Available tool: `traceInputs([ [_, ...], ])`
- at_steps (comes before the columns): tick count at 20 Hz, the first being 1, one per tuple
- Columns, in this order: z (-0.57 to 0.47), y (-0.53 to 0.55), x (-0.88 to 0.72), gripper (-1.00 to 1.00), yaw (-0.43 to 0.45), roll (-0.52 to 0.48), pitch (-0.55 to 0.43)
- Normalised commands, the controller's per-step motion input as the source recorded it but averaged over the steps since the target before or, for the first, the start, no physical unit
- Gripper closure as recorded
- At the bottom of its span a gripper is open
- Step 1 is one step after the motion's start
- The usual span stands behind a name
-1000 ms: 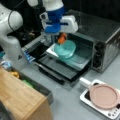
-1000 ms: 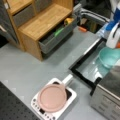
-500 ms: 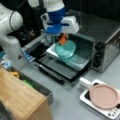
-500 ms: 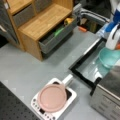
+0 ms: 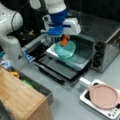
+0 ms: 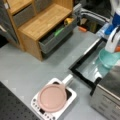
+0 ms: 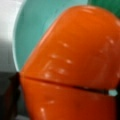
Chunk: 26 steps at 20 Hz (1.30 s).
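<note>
- Hanging above the toaster oven's pulled-out tray, the gripper (image 5: 64, 40) holds an orange object (image 5: 65, 39), most likely a toy carrot, directly over a teal bowl (image 5: 65, 49).
- The jaws are closed on the orange object; it sits between them, not off to either side, and in the wrist view it (image 7: 72, 65) fills nearly the whole frame, hard up against the camera.
- Its long axis appears to run roughly up and down, in line with the fingers, with the lower end pointing toward the bowl. The pictures do not show which end is the tip.
- The bowl lies straight below the jaws, its rim showing teal (image 7: 32, 27) behind the orange object in the wrist view. I cannot tell whether the object's lower end touches the bowl or hangs just clear of it.
- The bowl rests on the silver tray (image 5: 53, 52), which juts out over the open oven door (image 5: 60, 70) of the toaster oven (image 5: 102, 47).
- In a front view the gripper (image 6: 115, 47) stands at the right edge, with the bowl (image 6: 108, 58) just beneath it.
- Well apart, toward a front view's bottom, a pink pan (image 6: 53, 97) sits on a white cooktop. A wooden drawer unit (image 6: 42, 22) with an open drawer stands at the top left.
</note>
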Motion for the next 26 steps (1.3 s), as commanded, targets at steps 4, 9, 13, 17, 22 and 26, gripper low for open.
traceInputs([
  [4, 0.11, 0.06, 0.18, -1.00, -0.081, 0.050, 0.150],
  [9, 0.10, 0.05, 0.17, -1.00, -0.083, 0.047, 0.154],
  [13, 0.10, 0.05, 0.17, -1.00, -0.083, 0.047, 0.154],
  [17, 0.10, 0.05, 0.17, -1.00, -0.082, 0.047, 0.154],
  [22, 0.10, 0.05, 0.17, -1.00, -0.082, 0.050, 0.153],
  [26, 0.12, 0.04, 0.18, -1.00, -0.079, 0.068, 0.159],
])
